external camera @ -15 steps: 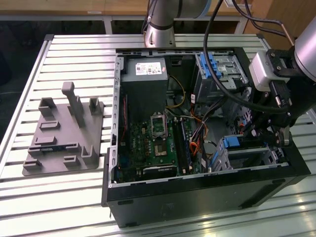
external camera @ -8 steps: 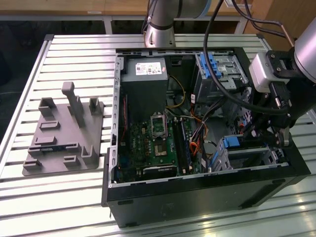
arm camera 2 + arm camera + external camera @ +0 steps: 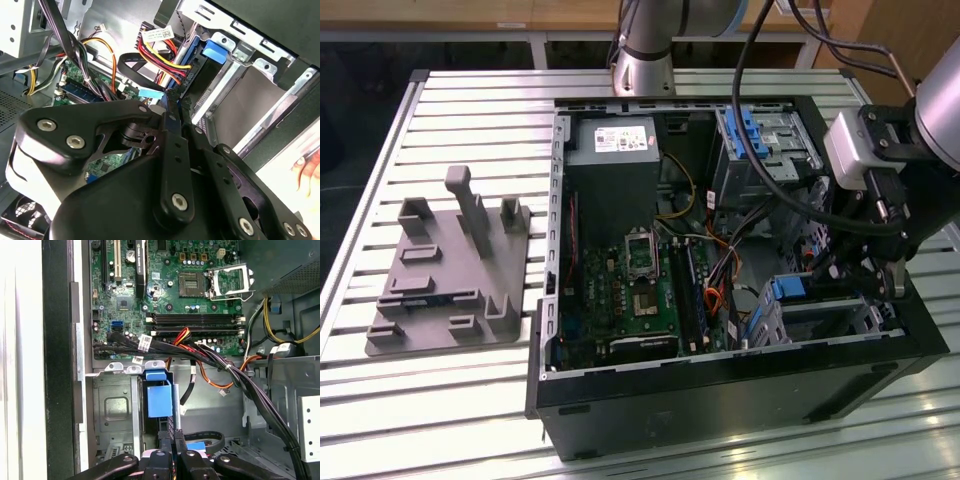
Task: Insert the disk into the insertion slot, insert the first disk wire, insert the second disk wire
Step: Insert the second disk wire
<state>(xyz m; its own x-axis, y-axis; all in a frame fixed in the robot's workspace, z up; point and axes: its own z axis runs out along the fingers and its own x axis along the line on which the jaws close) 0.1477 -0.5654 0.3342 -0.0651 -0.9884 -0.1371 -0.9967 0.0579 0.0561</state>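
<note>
Scene: an open black computer case (image 3: pixel 720 400) lies on a slatted metal table (image 3: pixel 450 400), with the green motherboard (image 3: pixel 640 290) facing up inside

Gripper: the black gripper (image 3: pixel 868 275) hangs inside the case at the exterior view's right, above the drive cage; in both wrist views its fingers (image 3: pixel 167 440) are pressed close together, and I cannot tell if they pinch anything

Disk: the disk (image 3: pixel 160 400) in its blue carrier sits in the drive cage, blue end showing, directly ahead of the fingertips in the first wrist view

Slot: the grey metal drive cage (image 3: pixel 820 315) stands in the case corner nearest the gripper

Wires: a bundle of black, red and orange cables (image 3: pixel 210 357) crosses from the motherboard past the cage, near the fingers

Elsewhere: a grey plastic fixture (image 3: pixel 450 275) rests on the table, well apart from the case
</note>
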